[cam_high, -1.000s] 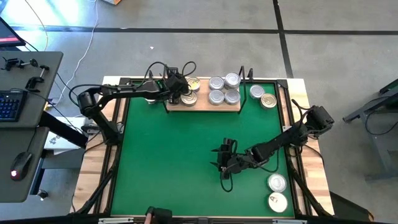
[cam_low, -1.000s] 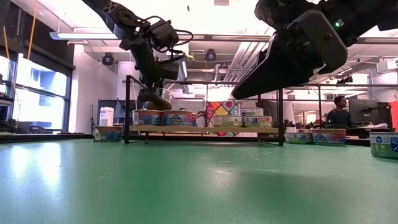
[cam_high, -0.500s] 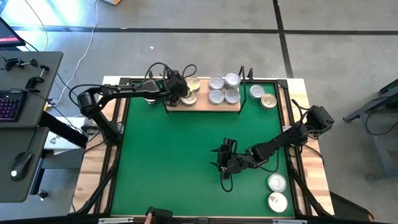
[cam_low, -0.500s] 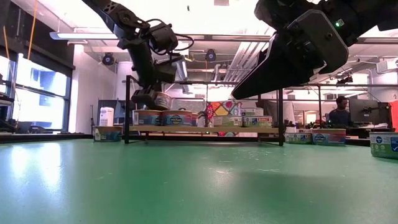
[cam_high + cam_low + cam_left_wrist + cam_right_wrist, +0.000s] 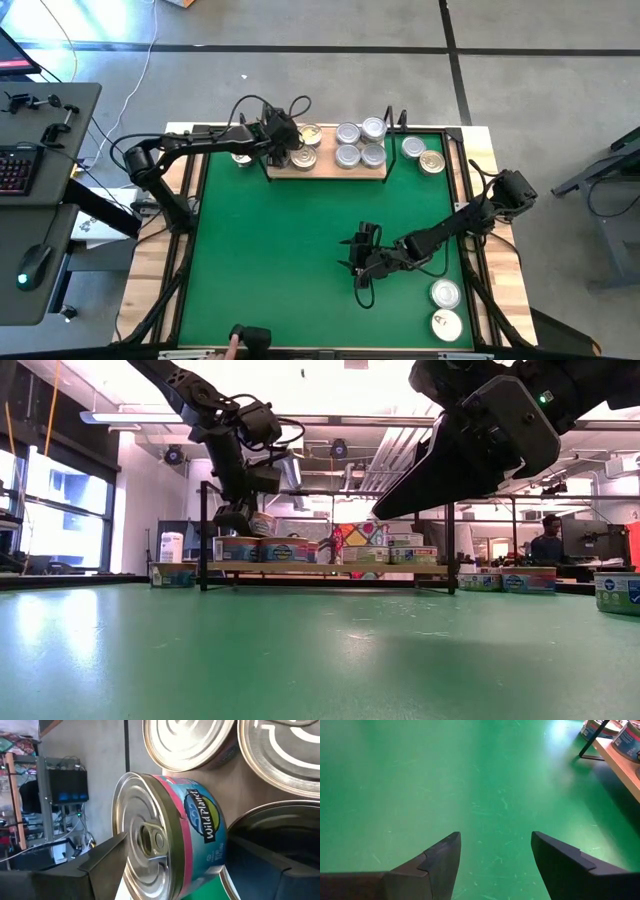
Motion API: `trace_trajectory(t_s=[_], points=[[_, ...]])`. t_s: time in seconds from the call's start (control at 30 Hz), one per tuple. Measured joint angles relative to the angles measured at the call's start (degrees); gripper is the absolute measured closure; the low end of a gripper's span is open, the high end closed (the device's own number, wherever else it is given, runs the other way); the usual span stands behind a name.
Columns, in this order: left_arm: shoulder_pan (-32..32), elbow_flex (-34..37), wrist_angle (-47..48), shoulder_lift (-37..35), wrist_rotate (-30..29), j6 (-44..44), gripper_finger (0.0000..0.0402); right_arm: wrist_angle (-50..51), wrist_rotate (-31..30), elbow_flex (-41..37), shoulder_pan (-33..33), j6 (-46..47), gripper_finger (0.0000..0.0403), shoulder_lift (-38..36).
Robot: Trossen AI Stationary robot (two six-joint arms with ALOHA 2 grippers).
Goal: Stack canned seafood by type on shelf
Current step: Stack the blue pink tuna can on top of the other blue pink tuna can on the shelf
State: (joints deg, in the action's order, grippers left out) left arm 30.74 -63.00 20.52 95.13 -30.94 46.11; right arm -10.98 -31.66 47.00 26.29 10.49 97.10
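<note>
Left wrist view: my left pincer is open around a tin (image 5: 170,835), hovering over the shelf's (image 5: 325,168) left end above other tins. An off-centre release risks toppling it. My right pincer (image 5: 495,860) is waiting open over the table (image 5: 280,260).

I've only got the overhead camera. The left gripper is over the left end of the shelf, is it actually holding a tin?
Observer: No. The left wrist view shows the left gripper open around a tin with a pink and teal Wild Planet label.
Operator: Is it set down yet?
Observer: The low view puts it at second-layer height, over a bottom-row tin on the shelf. I cannot tell whether they touch.
Operator: And the right gripper?
Observer: The right wrist view shows the right gripper open and empty above bare green mat.
</note>
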Motion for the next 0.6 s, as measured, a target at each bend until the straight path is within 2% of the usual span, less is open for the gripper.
trace_trajectory(t_s=[0.47, 0.6], points=[[-1.76, -0.02, 2.46, -0.46, -0.43, -0.55, 0.0102, 0.00, -0.02, 0.00, -0.01, -0.01, 0.0165, 0.00], [-1.97, -0.02, 3.69, -0.53, -0.44, -0.64, 0.0115, -0.02, -0.02, 0.00, -0.01, -0.01, 0.0165, 0.00]])
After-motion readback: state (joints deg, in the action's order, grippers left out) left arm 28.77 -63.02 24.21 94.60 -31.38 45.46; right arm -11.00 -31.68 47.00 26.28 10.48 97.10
